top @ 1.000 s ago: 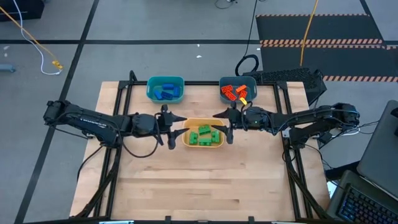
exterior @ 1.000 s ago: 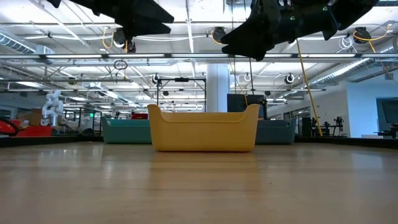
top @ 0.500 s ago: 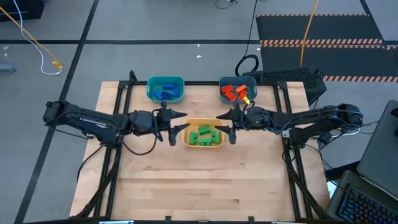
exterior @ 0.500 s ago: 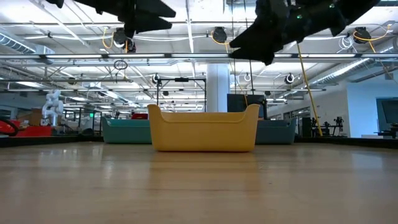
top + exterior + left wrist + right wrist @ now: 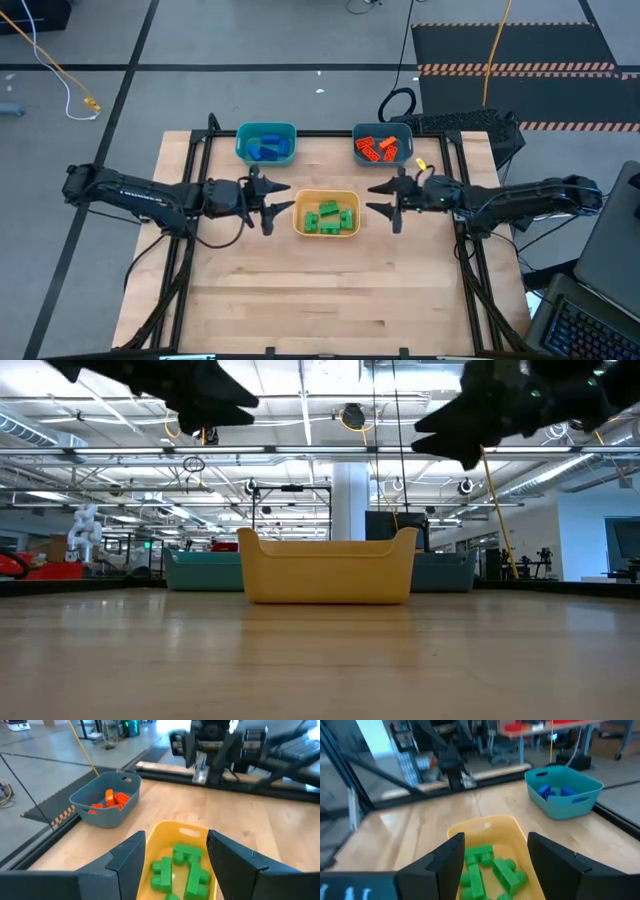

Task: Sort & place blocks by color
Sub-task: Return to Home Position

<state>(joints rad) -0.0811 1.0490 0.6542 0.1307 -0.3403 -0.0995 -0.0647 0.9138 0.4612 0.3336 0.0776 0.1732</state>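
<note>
Green blocks (image 5: pixel 328 216) lie in a yellow bin (image 5: pixel 327 228) at the table's middle. Blue blocks (image 5: pixel 268 147) lie in a teal bin (image 5: pixel 243 143) at the far left. Orange blocks (image 5: pixel 378 148) lie in a darker teal bin (image 5: pixel 384 129) at the far right. My left gripper (image 5: pixel 288 199) hovers open and empty just left of the yellow bin (image 5: pixel 170 827), pointing at it. My right gripper (image 5: pixel 374 197) hovers open and empty a little right of the bin (image 5: pixel 485 825), facing it. Both stand well above the tabletop in the low view.
A black frame rail (image 5: pixel 320 133) runs along the table's far edge and down both sides. A keyboard (image 5: pixel 470 122) and a laptop (image 5: pixel 590 320) sit off the table's right side. The near half of the wooden tabletop (image 5: pixel 320 300) is bare.
My right gripper has drawn back from over the yellow bin's right end toward the table's right edge, staying open and empty. My left gripper has pulled back a little toward the left edge. The bins and blocks have kept still.
</note>
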